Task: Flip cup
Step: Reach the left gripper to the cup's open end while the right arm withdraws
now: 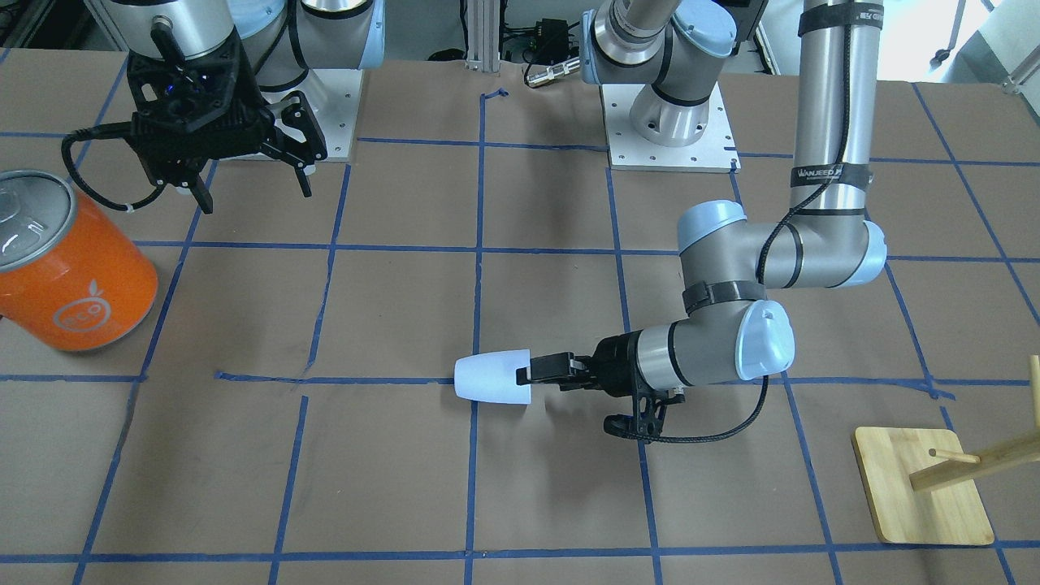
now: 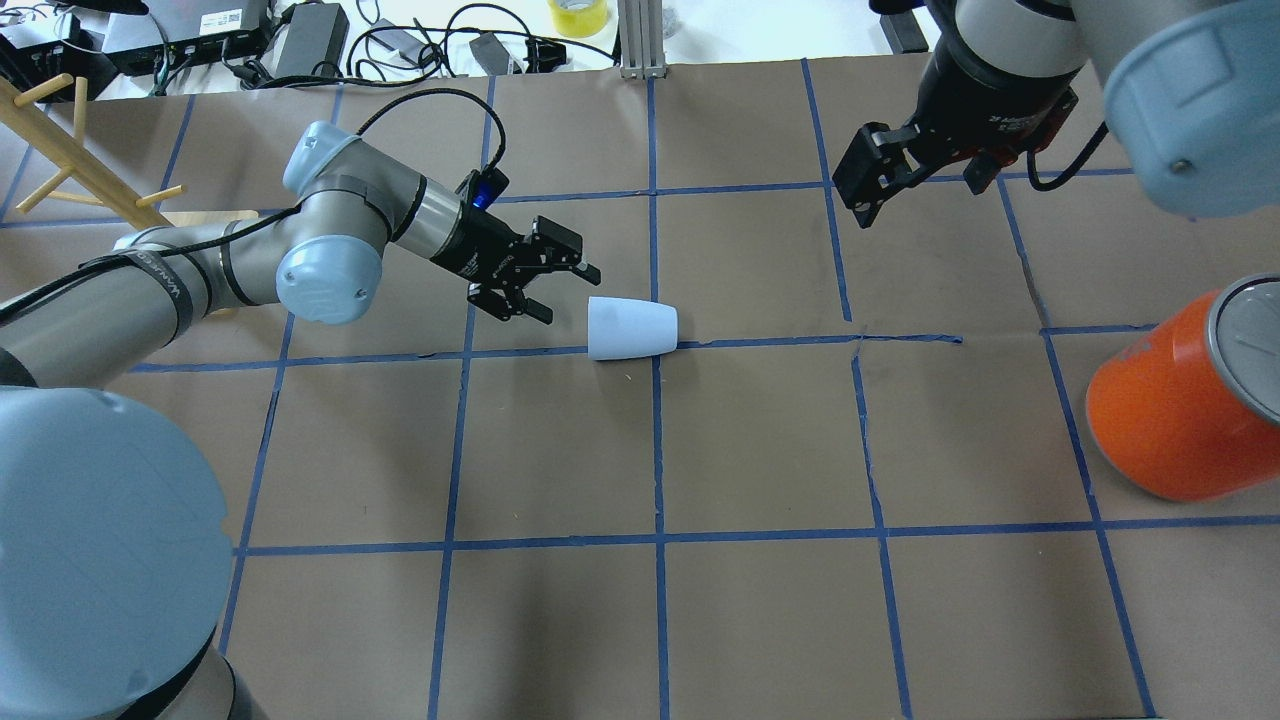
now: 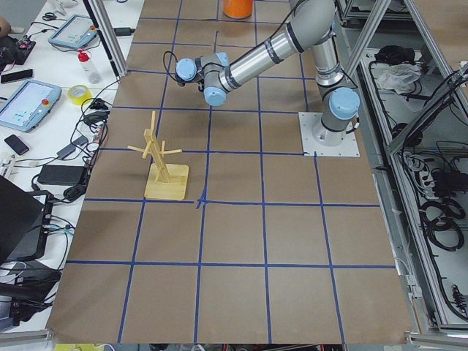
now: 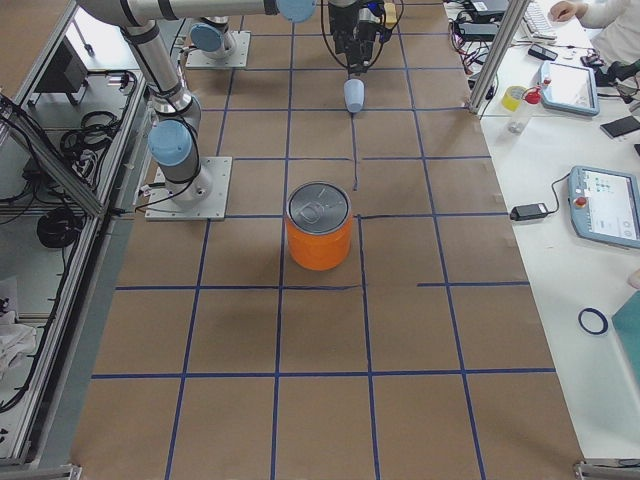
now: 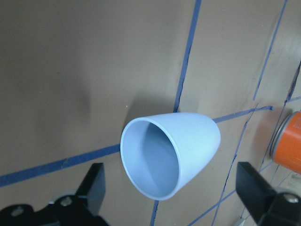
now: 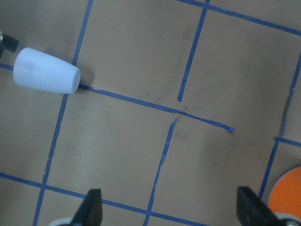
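Observation:
The cup (image 2: 632, 327) is a small pale blue-grey tumbler lying on its side on the brown table, near a blue tape line. Its open mouth faces my left gripper (image 2: 570, 295). The left gripper is open and empty, tilted down above the table, its fingers just short of the rim. In the left wrist view the cup (image 5: 169, 157) lies between the two spread fingers (image 5: 94, 181), mouth toward the camera. It also shows in the front view (image 1: 493, 376) and the right wrist view (image 6: 46, 70). My right gripper (image 1: 253, 195) hangs open and empty, high and well away from the cup.
A large orange can (image 2: 1170, 410) with a silver lid stands on the robot's right side, also in the front view (image 1: 77, 276). A wooden peg rack (image 1: 926, 487) on a bamboo base stands far on the robot's left. Blue tape lines grid the table.

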`<state>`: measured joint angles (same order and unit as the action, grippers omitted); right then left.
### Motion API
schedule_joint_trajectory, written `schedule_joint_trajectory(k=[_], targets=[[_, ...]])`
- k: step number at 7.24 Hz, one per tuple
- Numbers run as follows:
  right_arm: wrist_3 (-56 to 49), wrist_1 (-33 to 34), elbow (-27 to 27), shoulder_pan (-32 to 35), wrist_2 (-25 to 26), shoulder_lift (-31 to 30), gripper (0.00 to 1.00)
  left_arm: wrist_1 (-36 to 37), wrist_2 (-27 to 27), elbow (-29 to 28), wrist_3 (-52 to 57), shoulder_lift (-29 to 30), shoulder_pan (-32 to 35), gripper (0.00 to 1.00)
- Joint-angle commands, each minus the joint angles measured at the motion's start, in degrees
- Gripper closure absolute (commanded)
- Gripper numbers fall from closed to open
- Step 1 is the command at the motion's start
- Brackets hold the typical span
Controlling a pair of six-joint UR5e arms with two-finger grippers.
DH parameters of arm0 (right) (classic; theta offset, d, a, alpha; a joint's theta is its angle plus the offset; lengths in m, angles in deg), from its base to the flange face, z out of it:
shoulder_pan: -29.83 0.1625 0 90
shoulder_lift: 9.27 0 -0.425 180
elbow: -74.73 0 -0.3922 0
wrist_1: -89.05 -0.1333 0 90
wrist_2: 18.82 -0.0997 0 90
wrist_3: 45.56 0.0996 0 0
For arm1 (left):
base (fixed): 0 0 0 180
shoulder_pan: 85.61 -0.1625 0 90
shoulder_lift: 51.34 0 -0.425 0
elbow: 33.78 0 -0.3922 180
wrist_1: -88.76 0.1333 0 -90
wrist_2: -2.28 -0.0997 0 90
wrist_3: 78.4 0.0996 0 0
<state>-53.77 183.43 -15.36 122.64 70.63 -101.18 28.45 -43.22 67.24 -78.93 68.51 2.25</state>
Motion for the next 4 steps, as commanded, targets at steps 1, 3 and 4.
schedule_joint_trajectory(k=[1, 3, 4], targets=[[7.8, -0.5, -0.1, -0.2, 0.5, 0.0, 0.0, 7.1, 3.1, 0.5, -7.1, 0.3, 4.1, 0.02], [8.5, -0.2, -0.2, -0.2, 0.4, -0.1, 0.0, 7.0, 2.4, 0.9, -5.9, 0.4, 4.7, 0.67], [8.0, -0.1, -0.1, -0.2, 0.5, -0.1, 0.0, 7.0, 2.0, 0.8, -6.0, 0.2, 4.7, 1.0]])
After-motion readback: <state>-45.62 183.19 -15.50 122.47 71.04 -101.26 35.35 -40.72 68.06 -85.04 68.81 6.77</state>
